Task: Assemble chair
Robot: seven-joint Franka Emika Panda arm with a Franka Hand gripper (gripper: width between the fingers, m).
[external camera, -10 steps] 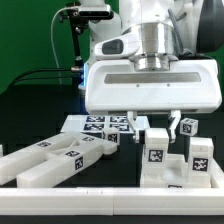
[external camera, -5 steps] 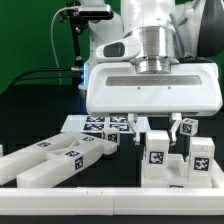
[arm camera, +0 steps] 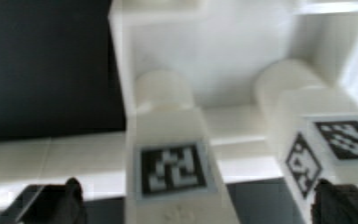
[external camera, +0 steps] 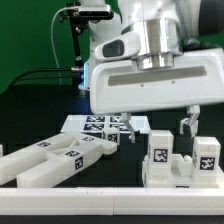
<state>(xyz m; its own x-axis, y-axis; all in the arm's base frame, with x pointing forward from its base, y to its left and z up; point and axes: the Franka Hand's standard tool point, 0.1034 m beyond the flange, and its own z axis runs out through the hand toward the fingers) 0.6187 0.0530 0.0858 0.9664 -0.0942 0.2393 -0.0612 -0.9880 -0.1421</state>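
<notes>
on a black table (external camera: 35,125), the matte white plastic chair assembly (external camera: 178,165) stands just beside the marker board (external camera: 95,124); the gripper (external camera: 158,124) hangs above it, fingers (external camera: 188,122) spread, and should centre on one tagged post (external camera: 157,150) before closing.

Two tagged posts (external camera: 157,152), one marker board (external camera: 98,124)

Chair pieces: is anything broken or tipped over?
Nothing looks broken or spilled. The long bars lie slanted, but they are just loose parts. The two tagged posts stand upright near the open pincer.
</notes>
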